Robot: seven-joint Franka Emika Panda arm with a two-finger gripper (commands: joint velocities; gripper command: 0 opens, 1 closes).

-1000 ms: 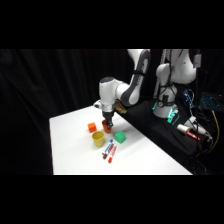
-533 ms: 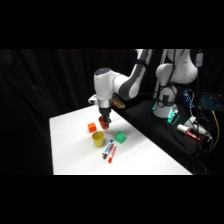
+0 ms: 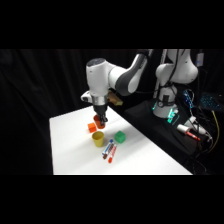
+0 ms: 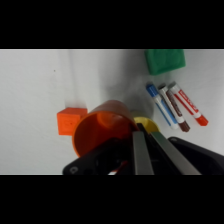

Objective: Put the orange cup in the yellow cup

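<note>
Side view records the white table (image 3: 70,150) bearing the arm's gripper (image 3: 100,120), clamped on the rim of the orange cup (image 4: 100,132) and holding it aloft just above the yellow cup (image 3: 98,139) (green block (image 3: 119,136), orange block (image 4: 69,121) and markers (image 4: 175,106) lie nearby).

Orange cup (image 3: 99,119) held in gripper (image 3: 100,121) above table (image 3: 70,150), just over yellow cup (image 3: 98,139). Orange block (image 3: 92,127) behind yellow cup, green block (image 3: 119,136) right, markers (image 3: 109,149) in front.
</note>
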